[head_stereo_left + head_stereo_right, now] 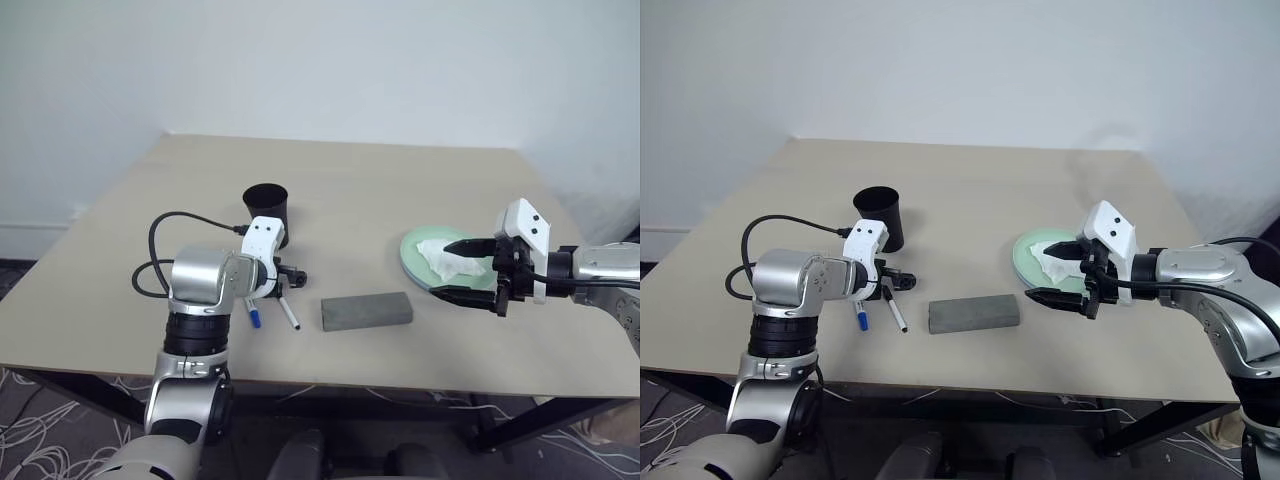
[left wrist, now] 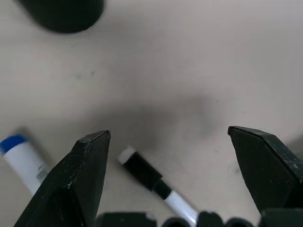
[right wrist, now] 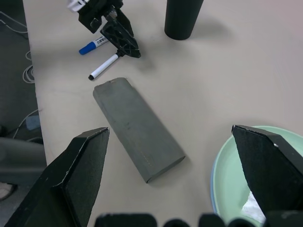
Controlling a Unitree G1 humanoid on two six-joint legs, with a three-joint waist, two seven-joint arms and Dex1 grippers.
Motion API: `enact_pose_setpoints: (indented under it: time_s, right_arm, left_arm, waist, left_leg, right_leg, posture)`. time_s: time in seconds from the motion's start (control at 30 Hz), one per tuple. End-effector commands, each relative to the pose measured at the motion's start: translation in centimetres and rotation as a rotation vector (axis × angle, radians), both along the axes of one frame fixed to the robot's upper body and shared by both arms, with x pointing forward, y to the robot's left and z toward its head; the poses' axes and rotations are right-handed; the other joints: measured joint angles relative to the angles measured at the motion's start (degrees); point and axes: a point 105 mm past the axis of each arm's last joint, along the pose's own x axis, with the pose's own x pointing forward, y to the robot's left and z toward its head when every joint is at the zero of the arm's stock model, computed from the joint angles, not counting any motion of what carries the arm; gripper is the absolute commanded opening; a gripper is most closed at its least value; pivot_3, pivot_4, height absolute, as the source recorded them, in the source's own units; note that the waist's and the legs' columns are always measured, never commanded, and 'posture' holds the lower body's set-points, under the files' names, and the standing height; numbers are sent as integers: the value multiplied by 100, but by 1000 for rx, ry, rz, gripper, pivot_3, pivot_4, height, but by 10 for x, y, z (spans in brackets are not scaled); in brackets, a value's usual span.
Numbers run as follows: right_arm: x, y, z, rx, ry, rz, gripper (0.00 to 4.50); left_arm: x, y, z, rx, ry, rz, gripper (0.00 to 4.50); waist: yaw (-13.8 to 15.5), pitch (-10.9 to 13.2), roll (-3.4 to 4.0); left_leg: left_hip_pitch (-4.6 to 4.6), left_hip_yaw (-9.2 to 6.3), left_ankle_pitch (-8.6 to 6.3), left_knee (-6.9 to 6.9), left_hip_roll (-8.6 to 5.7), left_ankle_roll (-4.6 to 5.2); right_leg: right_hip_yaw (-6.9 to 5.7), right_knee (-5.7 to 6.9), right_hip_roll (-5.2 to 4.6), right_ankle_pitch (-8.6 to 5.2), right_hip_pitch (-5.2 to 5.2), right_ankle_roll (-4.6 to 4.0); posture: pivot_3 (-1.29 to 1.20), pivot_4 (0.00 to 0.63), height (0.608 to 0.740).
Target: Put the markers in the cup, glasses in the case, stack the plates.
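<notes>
My left gripper [image 1: 289, 273] hangs open just above the table in front of the black cup [image 1: 266, 210]. Two markers lie under it. The black-capped marker [image 2: 151, 177] sits between the fingers without being gripped, and the blue-capped marker [image 1: 252, 315] lies beside it. The grey case [image 1: 367, 310] lies shut at the table's middle front. A mint green plate [image 1: 412, 260] with a light blue rim showing beneath it sits to the right. My right gripper [image 1: 463, 269] hovers open over the plate's near edge, holding nothing. The glasses are out of view.
A crumpled white tissue [image 1: 445, 258] lies on the plate, right by the right gripper's upper finger. The table's front edge runs close below the case and markers. The back of the table is bare wood.
</notes>
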Motion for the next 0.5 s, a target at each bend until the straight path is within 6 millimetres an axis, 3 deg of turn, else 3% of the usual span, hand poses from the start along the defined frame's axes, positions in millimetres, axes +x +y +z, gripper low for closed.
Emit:
enact_pose_setpoints:
  time_s: [0.03,0.13,0.5]
  right_arm:
    - [2,0,12,-5,-56,9,4500]
    - [3,-1,12,-7,-55,8,4500]
    - [3,0,10,-9,-58,5,4500]
  left_arm:
    - [8,8,16,49,-63,100,4221]
    - [8,11,11,54,-51,151,4221]
    - [2,-15,0,1,2,156,4221]
  waist:
    - [8,0,-1]
    - [2,0,-1]
    - [3,0,-1]
  left_leg:
    - [0,-1,0,1,-1,0]
    - [0,0,0,2,-2,0]
    - [0,0,-1,0,-2,-1]
  right_leg:
    - [-2,0,-1,0,1,0]
    - [0,0,-2,0,1,0]
    - [0,0,-2,0,1,0]
  posture:
    - [0,0,725]
    - [0,0,725]
    - [0,0,725]
